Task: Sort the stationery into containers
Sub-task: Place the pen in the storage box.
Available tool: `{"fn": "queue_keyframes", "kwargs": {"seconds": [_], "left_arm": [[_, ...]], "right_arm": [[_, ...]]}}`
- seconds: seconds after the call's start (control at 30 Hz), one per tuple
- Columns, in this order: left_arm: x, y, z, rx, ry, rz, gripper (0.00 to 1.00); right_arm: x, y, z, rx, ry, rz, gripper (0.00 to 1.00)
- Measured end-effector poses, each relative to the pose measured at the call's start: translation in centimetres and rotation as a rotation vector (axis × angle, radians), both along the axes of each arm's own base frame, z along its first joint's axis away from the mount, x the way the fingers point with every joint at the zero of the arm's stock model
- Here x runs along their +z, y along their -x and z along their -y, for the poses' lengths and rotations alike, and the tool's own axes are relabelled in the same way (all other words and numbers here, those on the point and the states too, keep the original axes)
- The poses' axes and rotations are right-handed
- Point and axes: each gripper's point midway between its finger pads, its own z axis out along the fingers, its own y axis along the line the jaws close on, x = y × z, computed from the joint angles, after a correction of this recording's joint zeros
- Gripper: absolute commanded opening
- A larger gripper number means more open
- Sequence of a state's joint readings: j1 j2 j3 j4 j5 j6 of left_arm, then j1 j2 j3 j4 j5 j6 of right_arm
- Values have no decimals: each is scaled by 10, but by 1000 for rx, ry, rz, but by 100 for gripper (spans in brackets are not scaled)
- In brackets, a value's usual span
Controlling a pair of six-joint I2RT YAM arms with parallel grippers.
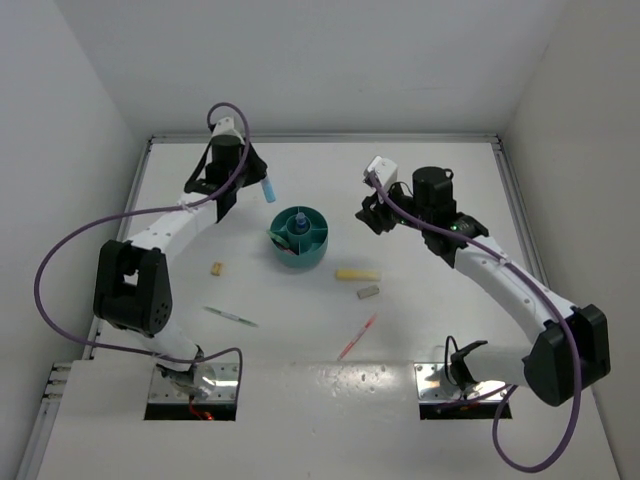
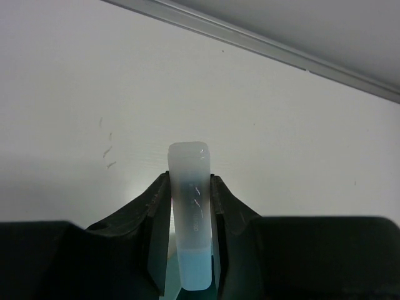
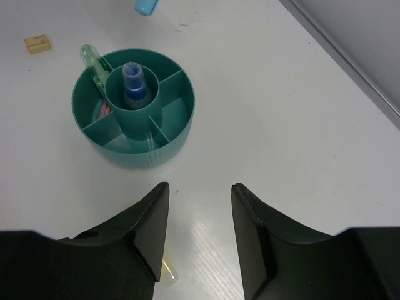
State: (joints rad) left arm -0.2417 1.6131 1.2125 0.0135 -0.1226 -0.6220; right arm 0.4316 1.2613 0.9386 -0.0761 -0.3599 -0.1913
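My left gripper [image 1: 258,182] [image 2: 190,182] is shut on a light-blue stick [image 1: 268,189] [image 2: 190,206] and holds it above the table, back left of the round teal tub [image 1: 318,252] [image 3: 134,156]. The stick's end shows in the right wrist view [image 3: 145,6]. In the tub's centre cup stands the blue-capped bottle [image 1: 299,221] [image 3: 133,87]. A mint-green stick [image 3: 94,62] leans in an outer compartment. My right gripper [image 1: 372,216] [image 3: 199,187] is open and empty, right of the tub. A yellow stick [image 1: 357,274], a grey block [image 1: 368,292], a tan block [image 1: 216,268] [image 3: 37,42], a red pen [image 1: 357,337] and a white pen [image 1: 231,317] lie on the table.
A metal rail [image 2: 250,44] [image 3: 350,69] runs along the table's back and side edges, with white walls behind it. Something pink [image 3: 105,111] lies in one tub compartment. An end of the yellow stick [image 3: 165,274] shows under my right gripper's left finger.
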Motion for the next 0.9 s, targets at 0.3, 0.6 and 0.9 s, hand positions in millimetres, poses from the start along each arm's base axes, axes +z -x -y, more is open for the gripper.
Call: {"fn": "queue_keyframes", "kwargs": {"seconds": [0.3, 0.6, 0.9], "left_arm": [[0, 2, 23, -114, -52, 42, 0], [-49, 28, 48, -234, -65, -6, 0], [-48, 29, 57, -290, -54, 73, 0]], "right_arm": [[-9, -2, 1, 4, 5, -25, 45], [-13, -4, 4, 23, 9, -29, 54], [-23, 0, 4, 67, 12, -62, 56]]}}
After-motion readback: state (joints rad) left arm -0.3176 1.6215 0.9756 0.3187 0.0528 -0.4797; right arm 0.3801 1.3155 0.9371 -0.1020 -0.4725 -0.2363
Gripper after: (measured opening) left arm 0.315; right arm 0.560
